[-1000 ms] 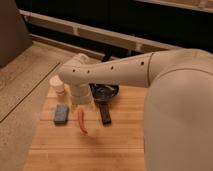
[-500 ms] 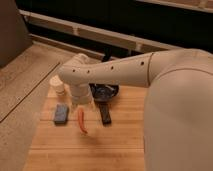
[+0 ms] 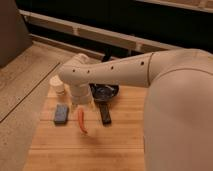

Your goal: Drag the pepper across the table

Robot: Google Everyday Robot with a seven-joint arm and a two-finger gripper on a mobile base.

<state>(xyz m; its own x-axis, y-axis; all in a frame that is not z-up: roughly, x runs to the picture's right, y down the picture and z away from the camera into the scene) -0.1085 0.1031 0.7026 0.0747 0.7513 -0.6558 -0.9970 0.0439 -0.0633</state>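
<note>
The pepper (image 3: pixel 81 120), slim, curved and red-orange, lies on the bamboo table (image 3: pixel 75 150), pointing toward the front edge. My gripper (image 3: pixel 81 103) hangs from the white arm directly above the pepper's upper end, well clear of it. The blue sponge (image 3: pixel 61 113) lies just left of the pepper.
A black pan (image 3: pixel 104 93) with its handle (image 3: pixel 105 113) toward the front sits right of the pepper. A white cup (image 3: pixel 58 86) stands at the table's back left. My large white arm (image 3: pixel 170 95) covers the table's right side. Speckled grey floor (image 3: pixel 20 90) lies to the left.
</note>
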